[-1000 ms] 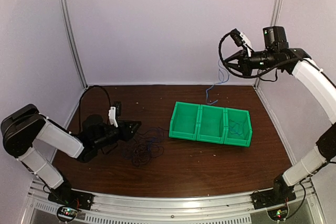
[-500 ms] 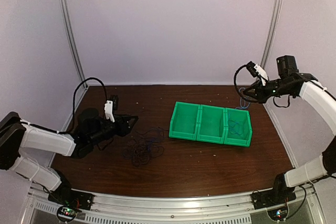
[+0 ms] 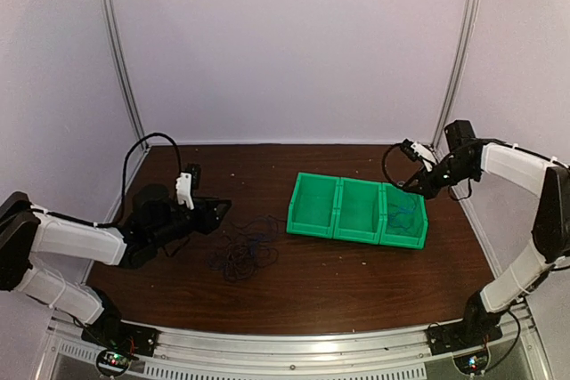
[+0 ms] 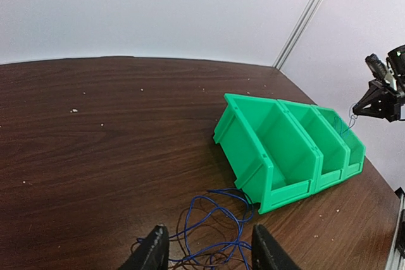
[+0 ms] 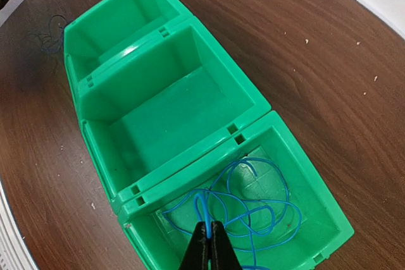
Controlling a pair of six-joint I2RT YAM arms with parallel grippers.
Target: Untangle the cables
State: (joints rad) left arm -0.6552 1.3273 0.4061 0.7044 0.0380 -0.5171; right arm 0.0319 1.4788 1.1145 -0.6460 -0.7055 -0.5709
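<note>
Overhead and both wrist views share bins [image 3: 355,236].

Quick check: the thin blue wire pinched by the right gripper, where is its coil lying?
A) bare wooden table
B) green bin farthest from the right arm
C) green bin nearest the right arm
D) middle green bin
C: the right wrist view shows the thin blue wire coiled inside the end green plastic bin, directly beneath the shut right gripper.
</note>
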